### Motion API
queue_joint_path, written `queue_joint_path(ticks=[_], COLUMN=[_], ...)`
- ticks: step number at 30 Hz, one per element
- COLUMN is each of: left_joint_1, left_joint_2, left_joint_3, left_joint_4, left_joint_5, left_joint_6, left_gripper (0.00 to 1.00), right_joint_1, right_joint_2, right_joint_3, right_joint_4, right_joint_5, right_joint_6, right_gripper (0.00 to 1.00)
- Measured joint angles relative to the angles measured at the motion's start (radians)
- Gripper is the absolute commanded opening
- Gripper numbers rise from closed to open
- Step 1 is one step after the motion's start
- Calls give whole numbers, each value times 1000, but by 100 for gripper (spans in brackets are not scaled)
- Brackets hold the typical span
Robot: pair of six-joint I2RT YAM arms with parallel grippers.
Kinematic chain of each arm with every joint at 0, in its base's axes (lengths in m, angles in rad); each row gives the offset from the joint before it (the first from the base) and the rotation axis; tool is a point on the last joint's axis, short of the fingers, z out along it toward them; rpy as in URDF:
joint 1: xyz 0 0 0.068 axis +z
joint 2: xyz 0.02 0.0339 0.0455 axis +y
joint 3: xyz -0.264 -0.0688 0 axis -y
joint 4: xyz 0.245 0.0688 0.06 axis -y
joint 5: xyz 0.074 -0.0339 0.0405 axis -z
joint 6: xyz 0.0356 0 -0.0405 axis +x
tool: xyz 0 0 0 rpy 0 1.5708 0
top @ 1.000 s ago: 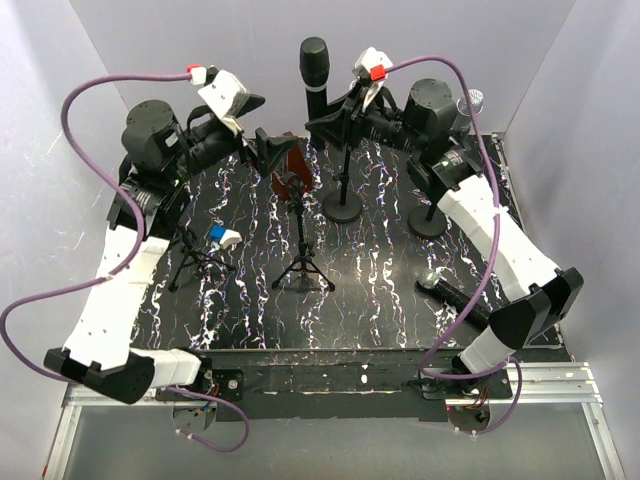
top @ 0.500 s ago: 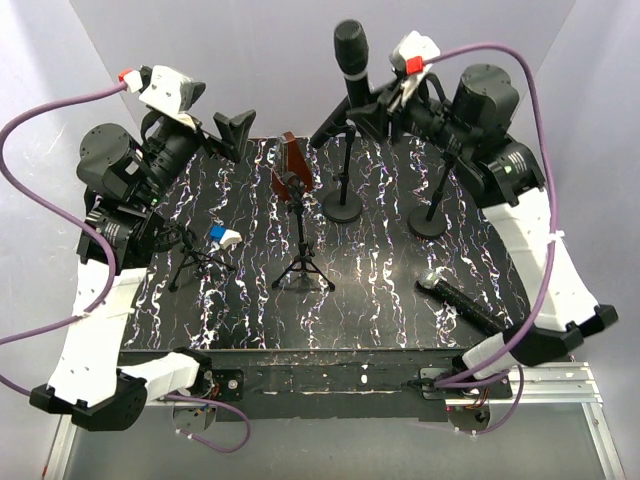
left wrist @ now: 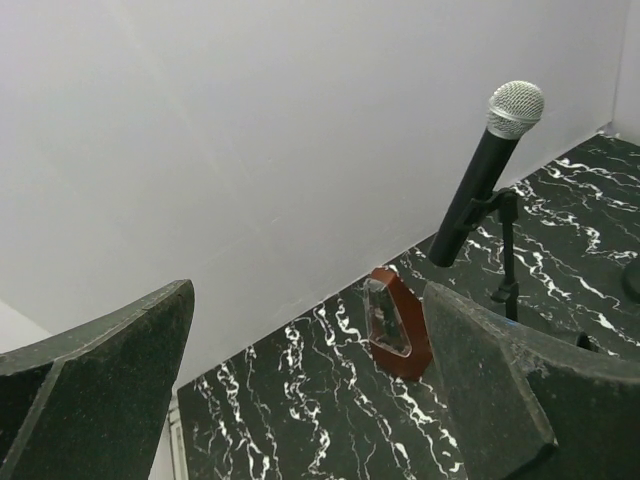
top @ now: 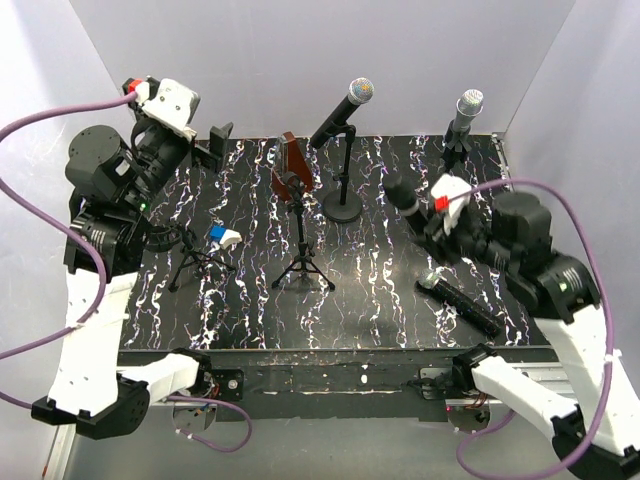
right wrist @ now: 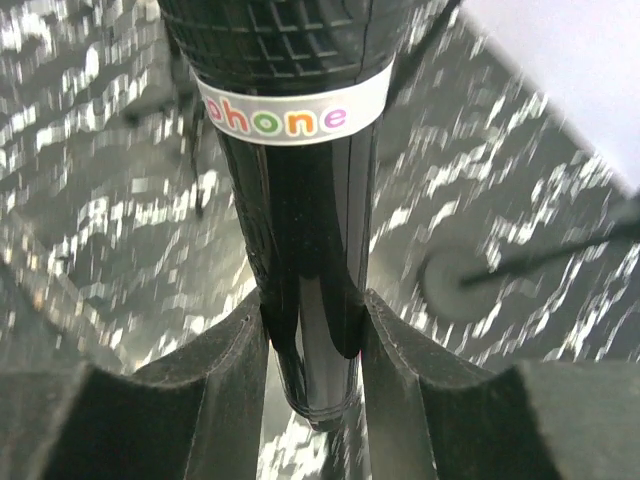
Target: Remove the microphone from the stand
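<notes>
Your right gripper (right wrist: 312, 325) is clamped on the glossy barrel of the black microphone (right wrist: 300, 190). One dark finger (right wrist: 215, 385) presses each side of it, just below a white band with coloured lettering. From above, that microphone hangs over the right half of the marbled black table (top: 380, 320), free of every stand. Its dark head points left toward the round base of the centre stand (top: 342, 200) and sits close beside that base.

The centre stand carries a silver-grilled microphone (top: 352, 100), tilted in its clip. A second silver-headed microphone (top: 465, 110) stands at the right rear corner, its support only partly visible. A dark microphone (top: 458, 300) lies flat on the table near the front right, just in front of your right gripper.

Your left gripper (left wrist: 308, 330) is raised at the left rear with its jaws spread wide, grasping nothing, well apart from the held microphone. Its camera looks between the two fingers at a reddish-brown holder (left wrist: 398, 325), which stands on the table behind a tall tripod (top: 302, 265). Nearer the left arm, a blue-and-white piece (top: 222, 236) lies on the table beside a small tripod.
</notes>
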Motion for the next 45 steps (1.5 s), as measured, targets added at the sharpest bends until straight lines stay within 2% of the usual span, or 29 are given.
queue_joint_path(ticks=[5, 13, 19, 28, 33, 37, 45], left_joint_1=[11, 27, 76, 98, 98, 98, 98], left_joint_2=[38, 25, 8, -11, 27, 60, 97], left_joint_3=[16, -59, -78, -85, -22, -2, -2], left_joint_4=[32, 185, 266, 290, 271, 275, 272], left_joint_5=[63, 119, 165, 200, 212, 214, 234], left_joint_6=[-19, -158, -197, -211, -193, -195, -198], left_gripper=[98, 98, 98, 98, 98, 98, 98], right_joint_1=[-2, -34, -39, -39, -39, -39, -39], right_joint_2=[-142, -158, -100, 162, 190, 190, 187], right_joint_3=[-179, -521, -650, -707, -755, -790, -816], right_joint_4=[-218, -354, -333, -207, -150, -105, -51], right_joint_5=[57, 154, 201, 213, 201, 212, 220], right_joint_6=[-27, -111, -148, -196, -215, -224, -214], right_gripper=[1, 1, 1, 1, 25, 38, 41])
